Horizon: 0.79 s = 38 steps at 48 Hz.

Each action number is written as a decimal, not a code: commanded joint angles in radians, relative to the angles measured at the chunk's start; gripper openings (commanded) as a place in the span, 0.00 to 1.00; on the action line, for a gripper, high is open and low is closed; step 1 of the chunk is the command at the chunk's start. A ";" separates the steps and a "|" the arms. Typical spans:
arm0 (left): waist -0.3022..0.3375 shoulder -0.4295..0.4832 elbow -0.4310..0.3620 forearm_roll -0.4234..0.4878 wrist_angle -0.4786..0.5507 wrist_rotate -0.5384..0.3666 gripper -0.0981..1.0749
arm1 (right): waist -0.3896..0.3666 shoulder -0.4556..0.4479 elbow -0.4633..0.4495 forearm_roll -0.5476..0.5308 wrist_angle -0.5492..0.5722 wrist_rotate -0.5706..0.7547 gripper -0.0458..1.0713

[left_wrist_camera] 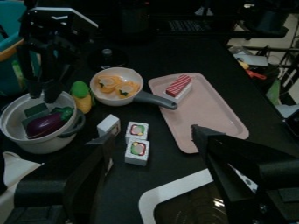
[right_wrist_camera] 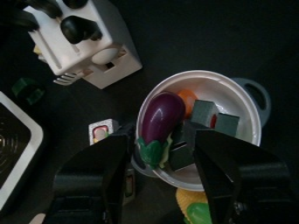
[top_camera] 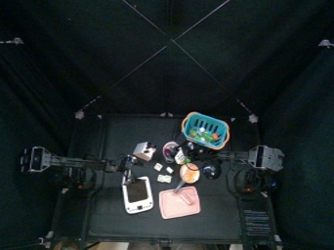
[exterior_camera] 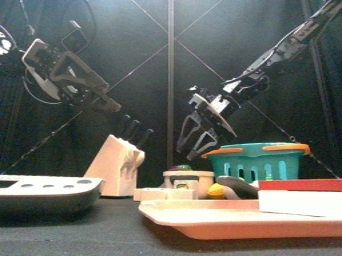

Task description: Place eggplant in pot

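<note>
The purple eggplant [right_wrist_camera: 163, 115] lies inside the small round white pot [right_wrist_camera: 247, 96], its green stem towards the rim. My right gripper [right_wrist_camera: 166, 147] hangs open just above it, one jaw on each side, not touching it. In the left wrist view the pot [left_wrist_camera: 17, 131] holds the eggplant [left_wrist_camera: 48, 126], with the right gripper [left_wrist_camera: 49, 66] over it. In the front view the right gripper [exterior_camera: 203, 128] hovers above the pot [exterior_camera: 182, 180]. My left gripper [left_wrist_camera: 152, 156] is open and empty, raised at the left [exterior_camera: 70, 68].
A teal slatted basket [exterior_camera: 262, 160] stands behind the pot. A small pan [left_wrist_camera: 117, 86] holds yellow food. A flat pink tray [left_wrist_camera: 216, 114] carries a red-and-white piece [left_wrist_camera: 177, 85]. A white knife block [exterior_camera: 118, 165] and a white toy stove [exterior_camera: 47, 192] stand on the left.
</note>
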 commanded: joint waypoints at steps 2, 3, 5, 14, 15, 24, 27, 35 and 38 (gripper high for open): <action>0.003 -0.002 -0.011 -0.002 -0.005 0.000 0.96 | 0.017 -0.040 -0.018 0.002 -0.005 0.002 0.79; 0.003 -0.002 -0.011 -0.002 -0.005 0.000 0.96 | 0.021 -0.040 -0.020 0.002 -0.005 0.002 0.79; 0.003 -0.002 -0.011 -0.002 -0.005 0.000 0.96 | 0.028 -0.038 -0.026 0.000 -0.008 -0.002 0.79; 0.003 -0.002 -0.008 -0.011 -0.003 0.000 0.96 | 0.043 -0.044 -0.037 -0.003 -0.011 -0.002 0.79; 0.005 -0.002 -0.008 -0.012 -0.005 0.000 0.96 | 0.043 -0.044 -0.037 -0.003 -0.012 -0.002 0.79; 0.003 -0.002 -0.005 -0.028 -0.005 0.002 0.96 | 0.060 -0.054 -0.040 -0.014 -0.012 -0.002 0.79; 0.003 -0.003 -0.006 -0.029 -0.003 0.002 0.96 | 0.064 -0.057 -0.043 -0.017 -0.012 -0.002 0.79; 0.003 -0.002 -0.006 -0.029 -0.005 0.002 0.96 | 0.081 -0.067 -0.046 -0.017 -0.011 0.000 0.79; 0.005 -0.002 -0.005 -0.029 -0.003 0.002 0.96 | 0.095 -0.080 -0.048 -0.018 -0.011 -0.002 0.79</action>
